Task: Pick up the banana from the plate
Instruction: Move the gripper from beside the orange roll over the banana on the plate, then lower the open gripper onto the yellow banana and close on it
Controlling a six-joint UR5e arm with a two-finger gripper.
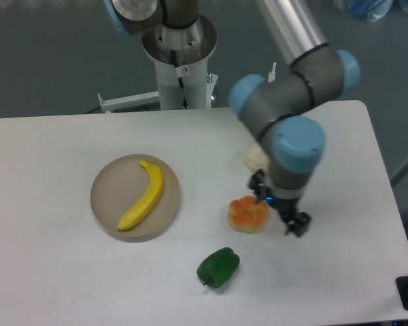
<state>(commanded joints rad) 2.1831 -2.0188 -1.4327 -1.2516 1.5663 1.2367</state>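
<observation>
The bright yellow banana (pixel 143 195) lies diagonally on the round beige plate (pixel 110 185) at the left middle of the table. My gripper (pixel 277 207) hangs well to the right of the plate, just right of an orange lobed bread roll. Its dark fingers (pixel 298 224) point down well above the table, and one shows beside the roll. I cannot tell from this angle whether the jaws are open or shut. Nothing shows between them.
A green pepper (pixel 218 267) lies near the front, right of the plate. A pale cream object (pixel 256 157) sits partly hidden behind the arm's wrist. The arm's base (pixel 179 54) stands at the table's back edge.
</observation>
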